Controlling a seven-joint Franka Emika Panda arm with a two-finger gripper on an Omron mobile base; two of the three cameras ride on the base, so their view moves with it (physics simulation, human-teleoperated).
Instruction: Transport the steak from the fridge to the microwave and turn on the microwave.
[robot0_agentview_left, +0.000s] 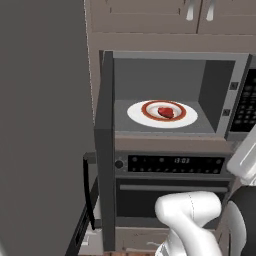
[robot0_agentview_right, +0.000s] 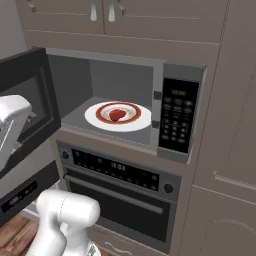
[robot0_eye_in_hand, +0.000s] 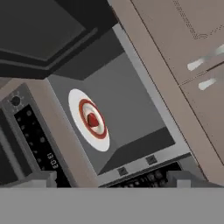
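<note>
Standing wide apart and empty, fingers (robot0_eye_in_hand: 39, 178) face the microwave (robot0_agentview_right: 177, 75), door swung open. Steak (robot0_agentview_right: 117, 114) lies centred on the red-rimmed plate (robot0_agentview_right: 95, 118) inside; long axis too small to tell. Oven (robot0_agentview_right: 120, 187) below.

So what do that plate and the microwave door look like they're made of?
The plate looks like glazed ceramic: smooth, white, with a red ring around the steak; being rendered, it could equally be plastic. The microwave door seems to be a dark-grey metal or plastic frame around a tinted glass-like window, judging by the darker, faintly see-through pane.
</note>
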